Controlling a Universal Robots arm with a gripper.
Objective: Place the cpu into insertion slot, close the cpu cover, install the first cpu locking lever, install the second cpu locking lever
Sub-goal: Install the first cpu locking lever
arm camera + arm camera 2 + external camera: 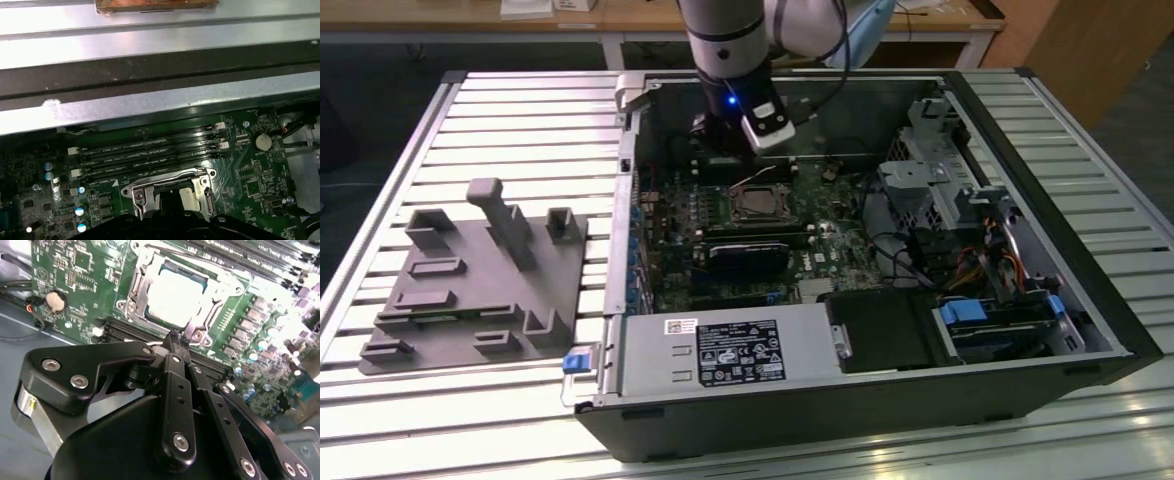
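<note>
— Black claw [176,337] with silver bolts, right up close. Is it open?
— No. Its two tips look pressed together, and I can't see anything between them. They sit close to the edge of the thin square metal frame [137,285].
— Where's the small flat silver-grey chip [177,295]?
— Lying in its little black-rimmed square slot [757,192] on the green board [75,270], with the frame down around it.
— Is it tough?
— I think it's light, stiff and easy to hurt. Hold it only by its sides.
</note>
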